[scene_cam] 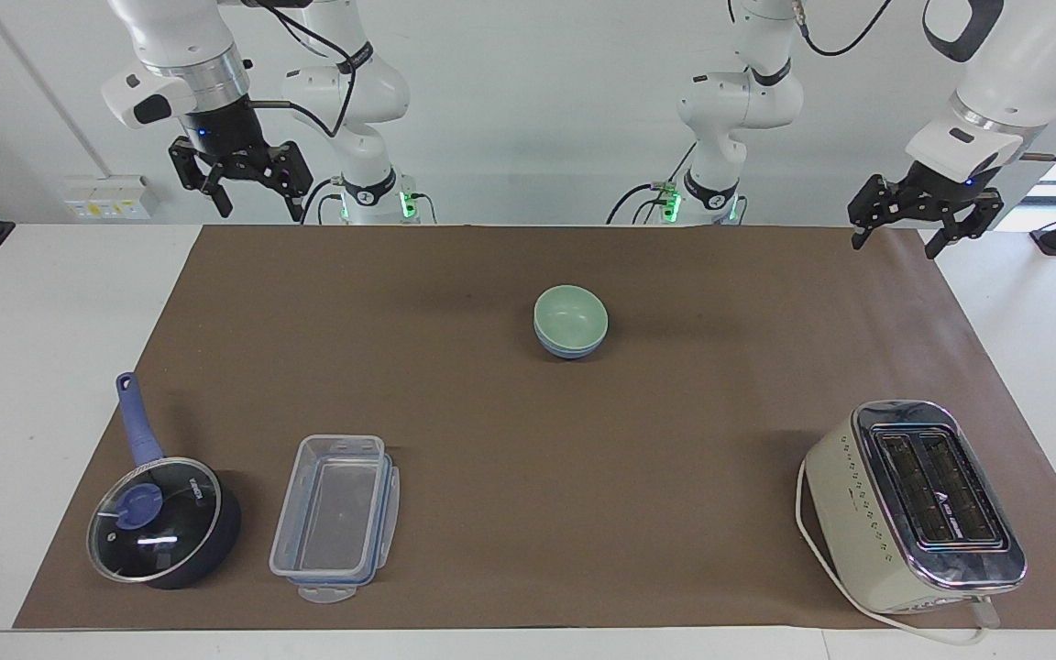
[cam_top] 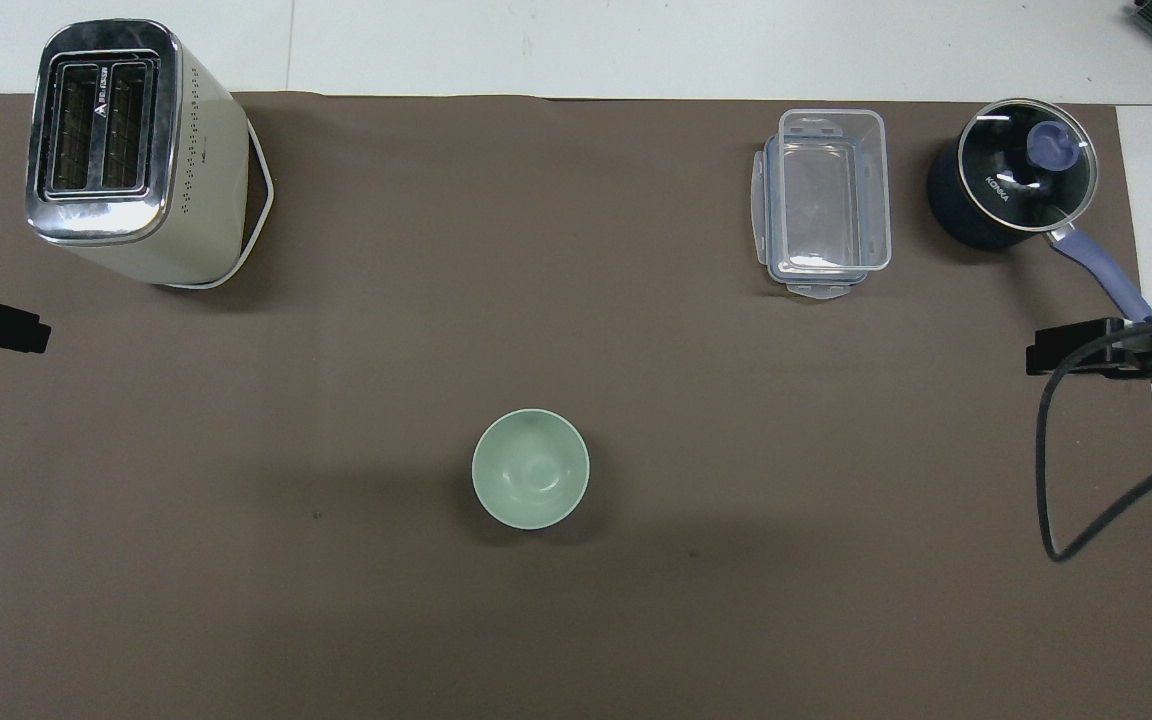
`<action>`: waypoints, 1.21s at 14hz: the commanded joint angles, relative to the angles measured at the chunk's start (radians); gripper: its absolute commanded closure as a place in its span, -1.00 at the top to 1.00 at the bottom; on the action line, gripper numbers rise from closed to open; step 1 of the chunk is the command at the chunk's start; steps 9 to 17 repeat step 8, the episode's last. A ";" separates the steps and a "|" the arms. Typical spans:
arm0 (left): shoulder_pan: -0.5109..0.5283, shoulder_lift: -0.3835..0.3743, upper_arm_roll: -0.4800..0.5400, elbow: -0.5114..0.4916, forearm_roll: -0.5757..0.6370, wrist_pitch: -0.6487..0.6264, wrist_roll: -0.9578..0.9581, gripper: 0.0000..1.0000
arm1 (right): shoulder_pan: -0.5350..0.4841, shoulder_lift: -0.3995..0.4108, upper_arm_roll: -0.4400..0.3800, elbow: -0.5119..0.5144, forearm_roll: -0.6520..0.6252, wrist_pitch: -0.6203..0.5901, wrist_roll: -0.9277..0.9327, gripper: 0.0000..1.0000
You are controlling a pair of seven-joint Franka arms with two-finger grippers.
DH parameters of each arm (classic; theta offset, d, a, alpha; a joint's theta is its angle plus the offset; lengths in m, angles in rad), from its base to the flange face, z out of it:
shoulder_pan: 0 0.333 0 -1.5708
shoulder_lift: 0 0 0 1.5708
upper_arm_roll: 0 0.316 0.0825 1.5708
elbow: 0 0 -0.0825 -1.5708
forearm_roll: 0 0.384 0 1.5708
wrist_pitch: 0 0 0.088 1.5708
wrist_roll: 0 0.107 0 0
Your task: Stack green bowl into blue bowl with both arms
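Green bowl [cam_top: 530, 468] seemingly hides blue bowl [scene_cam: 570, 349] overhead.
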 commanded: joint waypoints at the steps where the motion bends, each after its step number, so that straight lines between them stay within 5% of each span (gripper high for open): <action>1: 0.016 -0.011 -0.011 -0.001 -0.011 -0.014 -0.005 1.00 | -0.049 -0.009 0.007 -0.011 0.007 -0.005 -0.036 1.00; 17: 0.016 -0.012 -0.011 -0.001 -0.011 -0.014 -0.002 1.00 | -0.055 -0.008 0.007 -0.013 0.007 -0.002 -0.036 1.00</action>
